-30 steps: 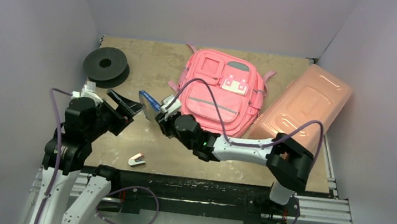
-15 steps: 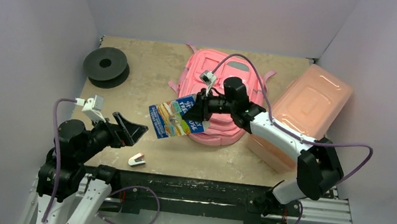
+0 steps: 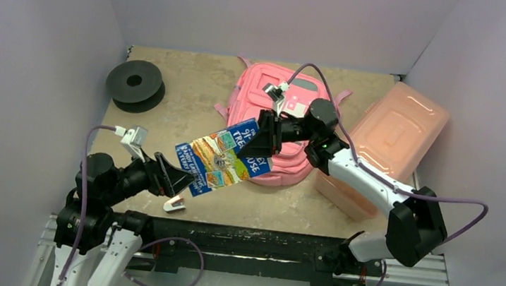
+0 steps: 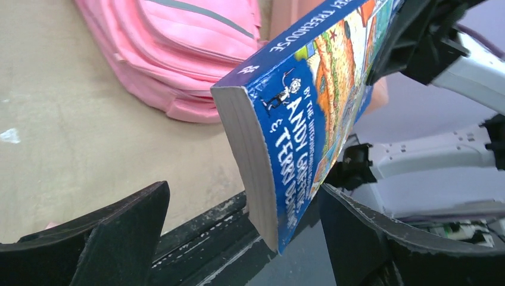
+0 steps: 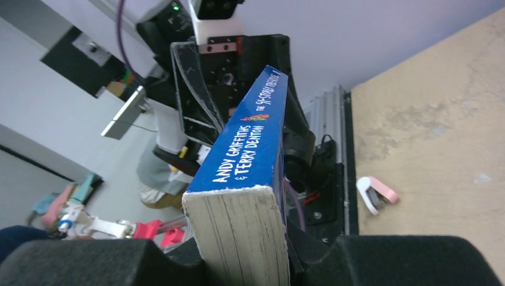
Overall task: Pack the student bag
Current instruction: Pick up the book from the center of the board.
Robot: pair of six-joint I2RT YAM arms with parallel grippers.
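- Right tool point(image 3: 263, 135) is clamped on one end of a blue book point(image 3: 218, 159), holding it in the air, slanted down toward the left arm.
- Left tool point(image 3: 170, 175) stands wide; the book's lower corner hangs between its fingers point(image 4: 122, 229), and the wrist view shows a gap on both sides.
- Bag point(image 3: 252, 90) lies flat at the back middle of the desk point(image 3: 193, 80), front pockets up, partly behind the right arm.
- Box point(image 3: 396, 133) sits just right of the bag; a black spool point(image 3: 135, 84) rests at the back left; a small stapler point(image 3: 173, 204) lies at the near edge, below the book.
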